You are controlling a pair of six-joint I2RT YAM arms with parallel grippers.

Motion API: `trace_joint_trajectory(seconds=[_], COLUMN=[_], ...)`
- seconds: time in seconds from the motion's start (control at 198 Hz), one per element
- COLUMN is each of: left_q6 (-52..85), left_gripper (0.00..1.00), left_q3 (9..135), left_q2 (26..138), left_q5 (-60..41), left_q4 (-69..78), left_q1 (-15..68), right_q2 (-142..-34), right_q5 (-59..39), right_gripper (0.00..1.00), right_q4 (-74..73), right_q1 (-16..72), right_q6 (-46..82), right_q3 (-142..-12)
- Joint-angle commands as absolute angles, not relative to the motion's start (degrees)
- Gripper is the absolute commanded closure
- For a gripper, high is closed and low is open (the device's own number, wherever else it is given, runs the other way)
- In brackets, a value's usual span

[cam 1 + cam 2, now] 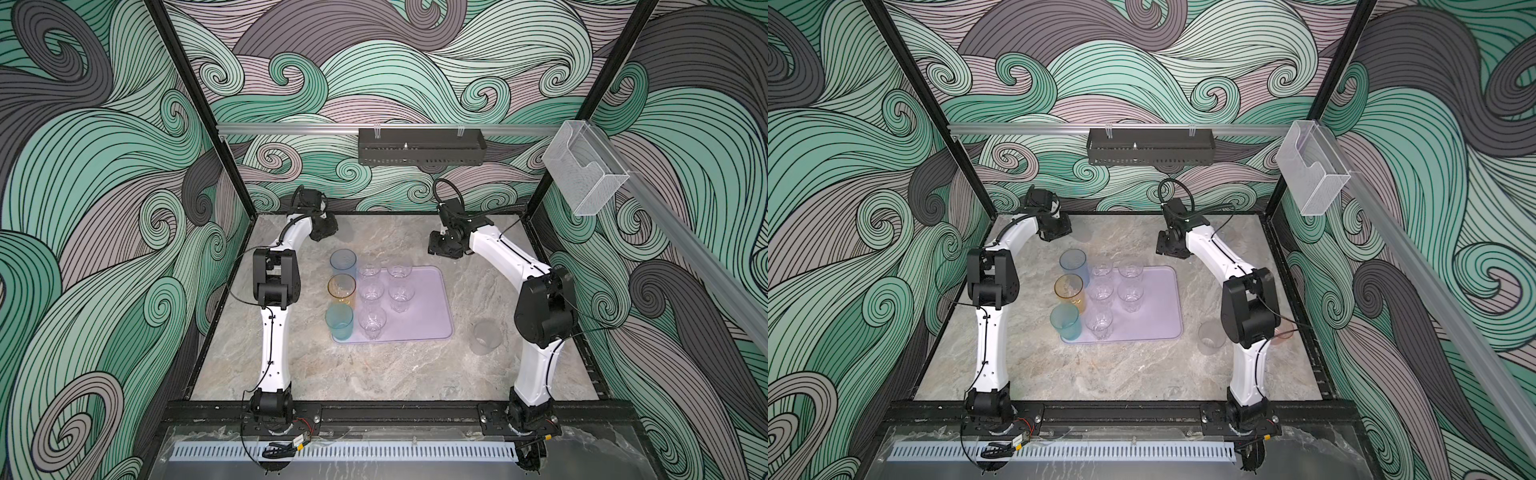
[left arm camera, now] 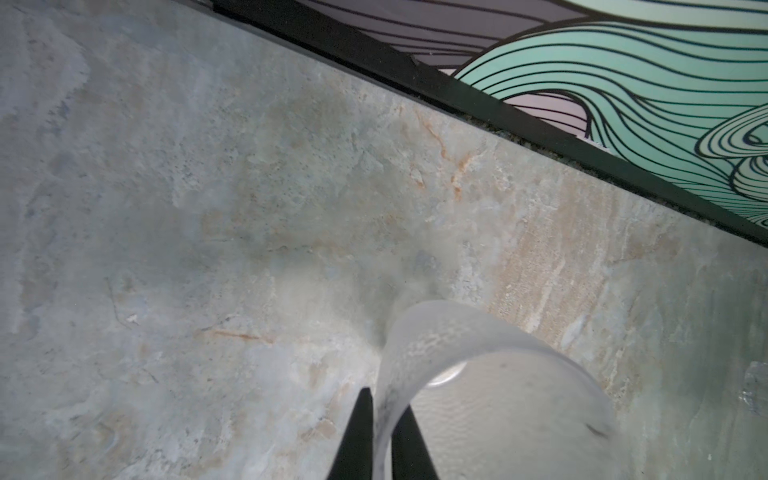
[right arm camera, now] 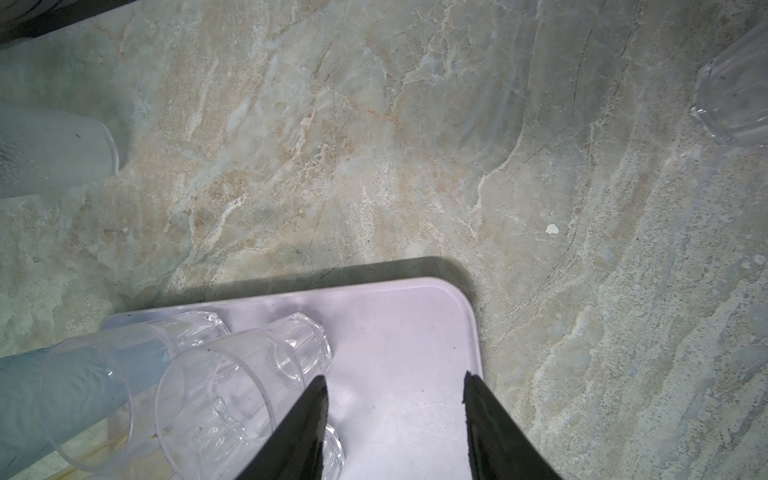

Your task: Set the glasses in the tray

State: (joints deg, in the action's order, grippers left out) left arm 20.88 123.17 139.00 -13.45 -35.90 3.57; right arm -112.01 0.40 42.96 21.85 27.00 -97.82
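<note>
between left jaws, frosted grey cup (image 2: 490, 399)

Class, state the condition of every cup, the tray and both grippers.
Left gripper: shut on frosted cup, at its rim.
Right gripper: open, empty, above tray.
Blue tumbler, amber tumbler, teal tumbler: upright at tray's left edge.
Five clear glasses: upright in tray.
Second frosted cup: upright on table, outside tray.
Pink cup: outside tray, partly hidden behind right arm.

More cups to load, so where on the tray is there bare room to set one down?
The tray is bare along its right side, between the clear glasses and the right rim. The left half is crowded: blue tumbler, amber tumbler and teal tumbler line the edge, clear glasses packed beside them.
</note>
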Motion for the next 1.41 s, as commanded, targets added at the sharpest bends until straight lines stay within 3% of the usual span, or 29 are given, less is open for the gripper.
trace_joint_trajectory(seconds=[0.0, 0.136, 0.889, 1.181, 1.408], left_q6=[19.8, 19.66, 24.44, 22.57, 19.4], left_gripper=[0.95, 1.0, 1.0, 1.0, 1.0], left_q3=[125.33, 125.48, 121.52, 118.89, 118.48], left_q2=[136.85, 134.71, 116.47, 112.44, 113.98], left_q5=[-12.92, -12.92, -22.2, -19.89, -13.06], left_q4=[-36.5, -36.39, -37.75, -39.35, -42.48], left_q1=[4.04, 4.04, 6.87, 17.38, 29.71], right_q2=[-109.17, -108.66, -102.47, -94.98, -88.04], right_q5=[0.55, 0.52, 0.22, 2.14, 0.95], right_gripper=[0.46, 0.46, 0.46, 0.44, 0.44], right_q4=[42.7, 42.39, 42.92, 45.0, 45.42], right_q1=[22.23, 22.57, 23.55, 23.52, 16.96], right_q6=[26.53, 26.63, 26.54, 25.24, 28.43], right_q3=[-97.04, -96.85, -95.6, -93.99, -85.81])
